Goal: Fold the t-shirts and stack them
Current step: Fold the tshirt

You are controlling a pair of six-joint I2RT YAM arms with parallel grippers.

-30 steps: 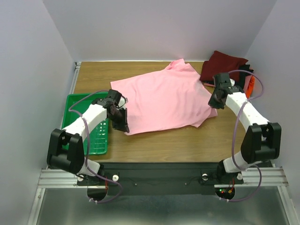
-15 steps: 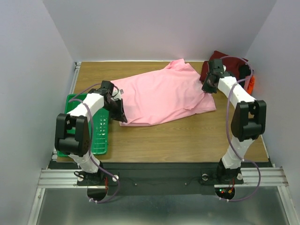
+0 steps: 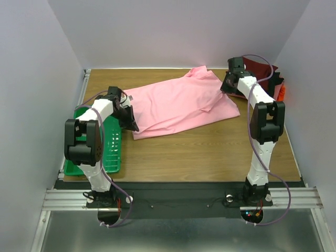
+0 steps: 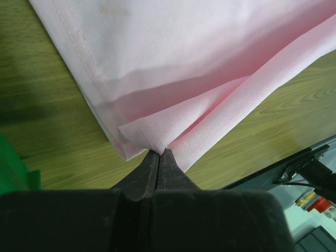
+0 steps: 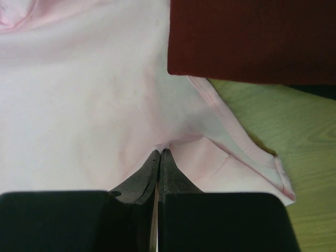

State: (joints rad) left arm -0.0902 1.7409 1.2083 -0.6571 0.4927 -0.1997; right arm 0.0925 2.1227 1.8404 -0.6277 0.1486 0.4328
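Observation:
The light pink t-shirt [image 3: 178, 105] lies across the table's middle with its near edge turned over onto itself. My left gripper [image 3: 127, 116] is shut on the shirt's lower left corner [image 4: 157, 134], where the cloth doubles. My right gripper [image 3: 227, 85] is shut on a pinch of the pink shirt [image 5: 105, 94] near its right sleeve. A folded dark red t-shirt [image 3: 262, 71] lies at the back right corner, also in the right wrist view [image 5: 252, 37]. A black layer and an orange-red one [image 3: 282, 93] show at the pile's right edge.
A green plastic tray [image 3: 108, 147] sits at the left edge of the table [image 3: 199, 152], beside my left arm. White walls enclose the table on three sides. The table's dark front rail [image 4: 299, 165] shows in the left wrist view.
Both grippers moved away from me toward the back of the table, dragging the pink shirt's near edge up and over. The shirt now covers a narrower strip.

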